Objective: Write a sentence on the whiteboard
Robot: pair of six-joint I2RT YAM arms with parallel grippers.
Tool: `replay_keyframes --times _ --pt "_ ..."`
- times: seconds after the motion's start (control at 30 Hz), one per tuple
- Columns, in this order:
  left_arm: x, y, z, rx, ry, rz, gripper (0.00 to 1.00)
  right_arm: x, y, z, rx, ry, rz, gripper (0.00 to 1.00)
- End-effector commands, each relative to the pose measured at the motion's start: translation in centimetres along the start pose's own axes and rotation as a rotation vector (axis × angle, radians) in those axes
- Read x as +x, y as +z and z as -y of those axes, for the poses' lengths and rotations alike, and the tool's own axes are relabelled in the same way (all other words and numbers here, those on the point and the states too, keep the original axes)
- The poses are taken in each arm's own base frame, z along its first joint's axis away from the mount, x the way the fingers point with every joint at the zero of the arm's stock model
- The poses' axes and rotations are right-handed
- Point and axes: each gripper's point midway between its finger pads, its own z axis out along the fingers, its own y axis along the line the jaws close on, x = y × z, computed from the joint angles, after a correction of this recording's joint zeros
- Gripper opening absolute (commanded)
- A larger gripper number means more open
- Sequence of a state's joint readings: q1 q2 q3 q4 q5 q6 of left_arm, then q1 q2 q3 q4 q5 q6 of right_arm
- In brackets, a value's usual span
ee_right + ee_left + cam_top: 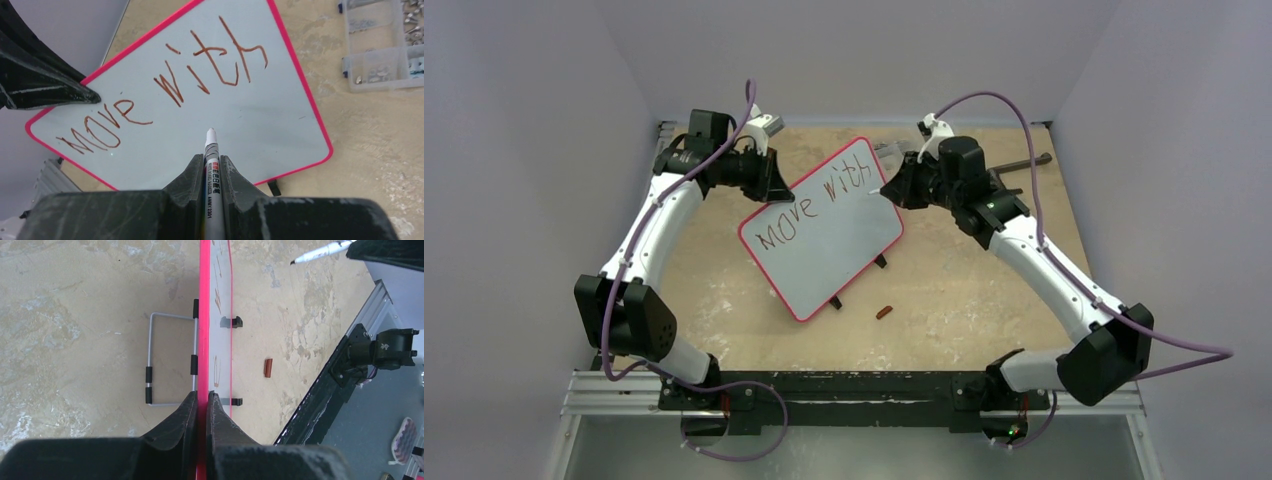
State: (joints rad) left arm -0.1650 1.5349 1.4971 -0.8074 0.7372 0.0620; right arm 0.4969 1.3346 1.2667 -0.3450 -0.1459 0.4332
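Whiteboard (824, 240) stands tilted on the desk (964, 290), my left pincer (201, 397) clamped on its red rim; the sentence (165, 95) reads "move with". My right pincer (212, 162) grips the marker (211, 145), tip off the board; I judge the next word needs touchdown on bare white below "with"

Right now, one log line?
left gripper: shut on whiteboard | right gripper: shut on marker | sentence: "move with" | marker tip: off whiteboard

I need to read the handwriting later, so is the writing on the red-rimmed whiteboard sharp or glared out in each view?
Right wrist view: the reddish-brown handwritten sentence on the flat white red-rimmed whiteboard is sharp, evenly lit, glare-free. Top external view: small, slightly soft, still legible. Left wrist view: the board is seen edge-on, so strokes are unreadable slivers.
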Motion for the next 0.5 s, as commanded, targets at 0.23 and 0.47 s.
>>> replay_keyframes --times 0.23,0.47 --pt "-2.1 -0.5 -0.1 -0.047 0.051 0.080 0.00 1.6 -0.4 -4.5 -0.145 -0.012 -0.042 0.00" --pt "-1.6 -0.5 -0.5 -0.075 0.043 0.077 0.00 3.6 -0.7 -7.2 -0.206 -0.034 -0.068 0.00"
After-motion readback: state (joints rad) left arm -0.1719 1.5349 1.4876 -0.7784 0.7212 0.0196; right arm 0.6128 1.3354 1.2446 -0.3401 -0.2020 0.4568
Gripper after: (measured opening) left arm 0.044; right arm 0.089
